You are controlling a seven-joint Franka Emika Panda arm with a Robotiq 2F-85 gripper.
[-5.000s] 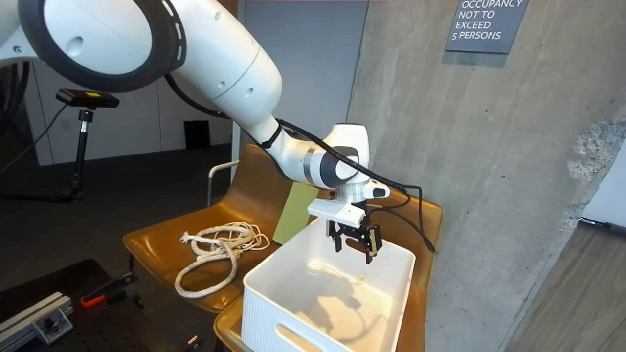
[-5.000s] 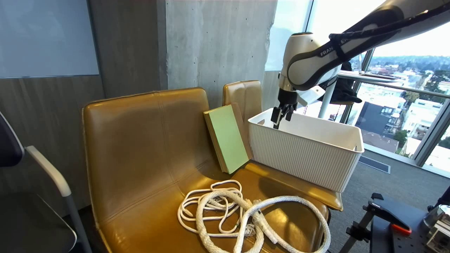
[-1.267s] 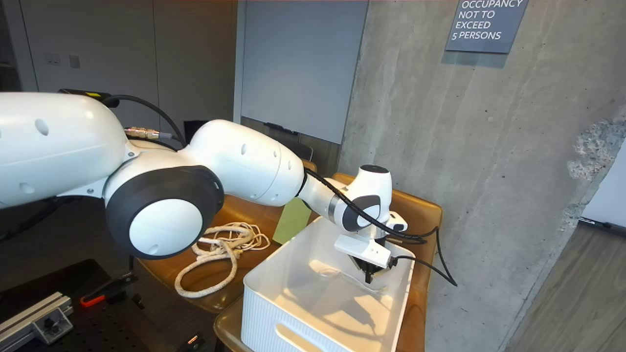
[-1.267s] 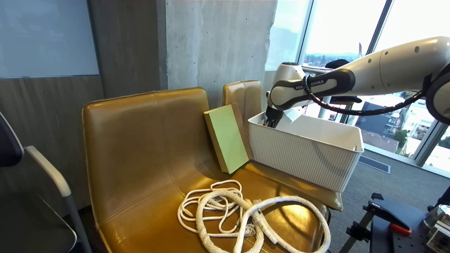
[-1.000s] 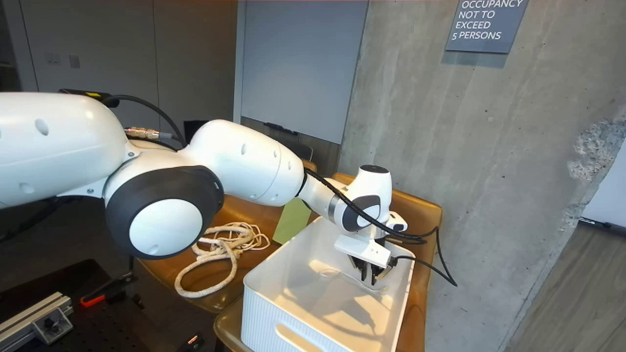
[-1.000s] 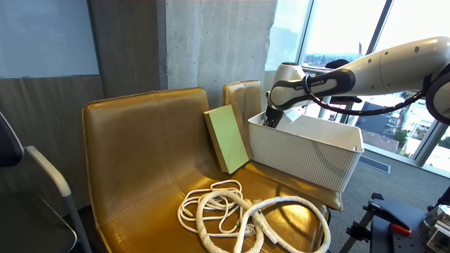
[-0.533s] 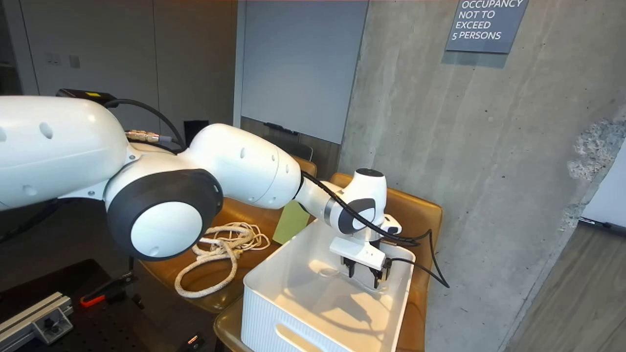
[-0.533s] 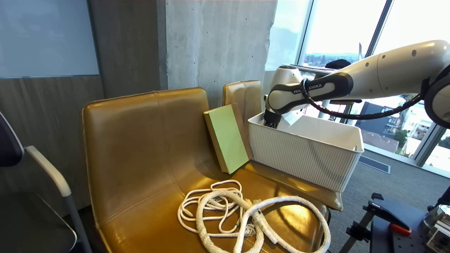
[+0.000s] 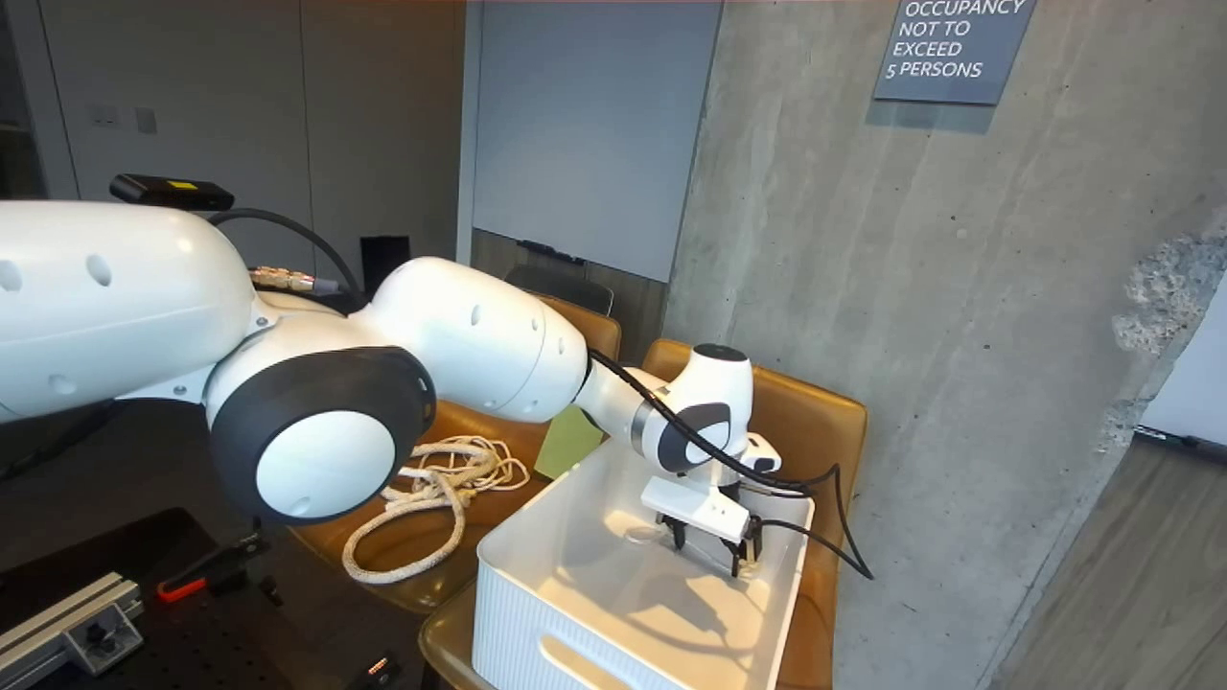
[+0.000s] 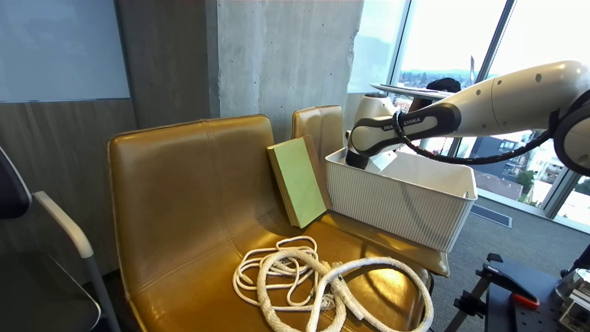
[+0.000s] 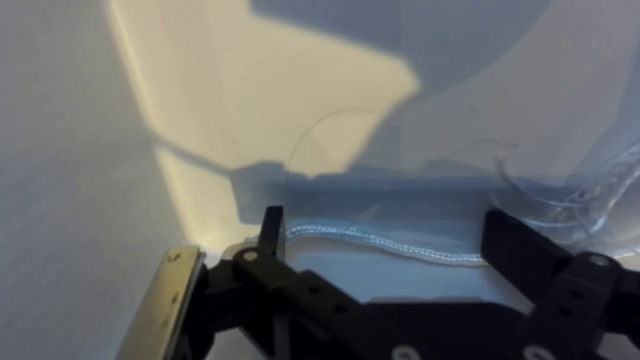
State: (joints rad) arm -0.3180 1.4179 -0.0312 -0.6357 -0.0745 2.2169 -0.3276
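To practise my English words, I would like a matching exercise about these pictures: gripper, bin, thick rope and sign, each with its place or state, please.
1. gripper
2. bin
3. thick rope
4. sign

A. on the concrete wall
B. open, inside the bin
C. in loops on a chair
D. with ribbed outer sides

Pairs: 1-B, 2-D, 3-C, 4-A
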